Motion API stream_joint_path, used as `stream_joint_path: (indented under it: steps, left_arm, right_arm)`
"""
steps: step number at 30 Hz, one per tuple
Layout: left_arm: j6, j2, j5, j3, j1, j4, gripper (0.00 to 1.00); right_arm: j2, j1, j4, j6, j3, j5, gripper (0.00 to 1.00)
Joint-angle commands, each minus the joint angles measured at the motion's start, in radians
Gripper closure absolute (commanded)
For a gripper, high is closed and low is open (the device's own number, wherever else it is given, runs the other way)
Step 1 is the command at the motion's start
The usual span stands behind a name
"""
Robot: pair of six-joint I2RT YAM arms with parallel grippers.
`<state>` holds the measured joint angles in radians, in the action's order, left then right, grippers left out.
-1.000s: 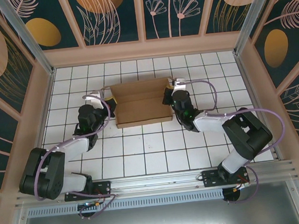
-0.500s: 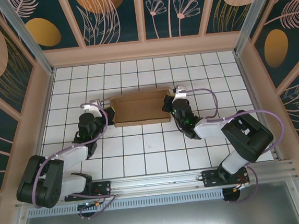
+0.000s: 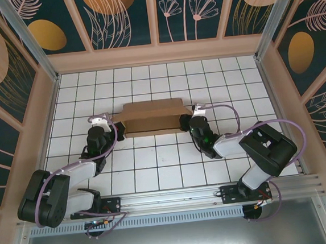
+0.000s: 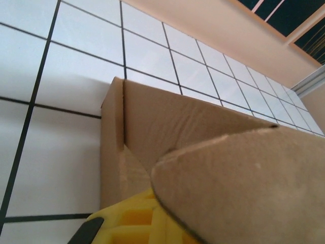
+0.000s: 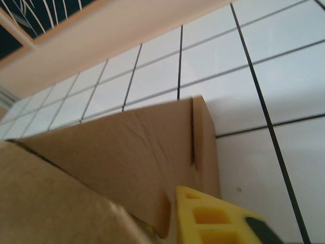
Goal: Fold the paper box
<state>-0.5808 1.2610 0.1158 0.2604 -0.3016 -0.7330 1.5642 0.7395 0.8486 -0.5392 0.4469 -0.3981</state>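
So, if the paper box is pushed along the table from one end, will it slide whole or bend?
The paper box would probably slide easily: it looks like thin, light cardboard on a smooth tiled table. Its wall shows dents and creases, so it would likely buckle under a hard push. The flap seems loose and may swing when lifted.

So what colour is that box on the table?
The box is plain brown cardboard, clearest from the top camera.
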Motion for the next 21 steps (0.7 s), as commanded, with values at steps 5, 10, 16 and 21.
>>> stream_joint_path:
  steps: [5, 10, 16, 21]
  left_arm:
    - [-0.023, -0.007, -0.055, -0.02, 0.0, 0.069, 0.86]
    - [-0.031, -0.084, -0.111, -0.018, 0.001, 0.114, 0.65]
    - [-0.039, -0.17, -0.161, -0.015, 0.0, 0.175, 0.54]
    - [-0.024, -0.179, -0.155, -0.032, 0.001, 0.169, 0.53]
  right_arm:
    - [-0.044, -0.001, 0.01, 0.031, -0.053, -0.004, 0.63]
    - [-0.108, -0.002, 0.021, 0.068, -0.087, -0.018, 0.49]
    - [-0.163, -0.02, 0.03, 0.138, -0.117, -0.008, 0.45]
    - [-0.19, -0.039, 0.048, 0.165, -0.15, 0.026, 0.45]
